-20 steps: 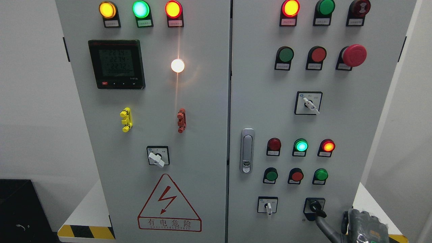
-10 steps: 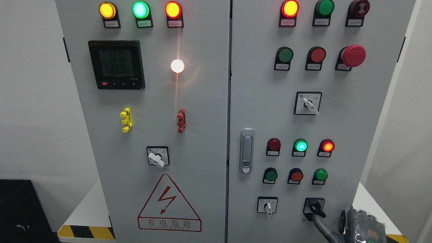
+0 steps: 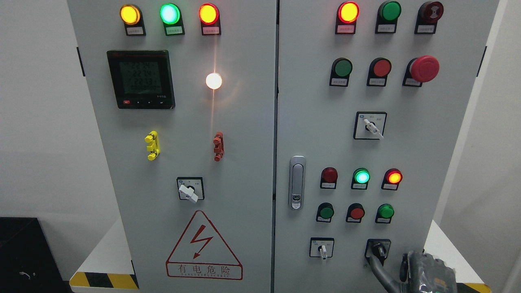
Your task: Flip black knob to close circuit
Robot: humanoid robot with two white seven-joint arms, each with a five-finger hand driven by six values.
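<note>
Black knob sits low on the right door of the grey cabinet, in the bottom row, inside a black-framed plate. Its lever points down and slightly right. A grey finger of the right hand reaches up from the bottom edge and meets the knob's lower end; contact looks likely, though the dark-on-dark overlap makes it hard to confirm. Remaining digits and palm, wrapped in a dark crinkled cover, sit to the right near the frame's lower margin; whether they curl or spread cannot be told. No grasp around the knob is visible.

Just left of the knob: white selector switch, lever pointing down. Above them, a row of three push buttons, green, red, green. Above that, three lamps: dark red, lit green lamp, lit red. Silver door latch stands left of these. Upper right: red mushroom button.

Left door: digital meter, bright white lamp, red triangular warning sign.
</note>
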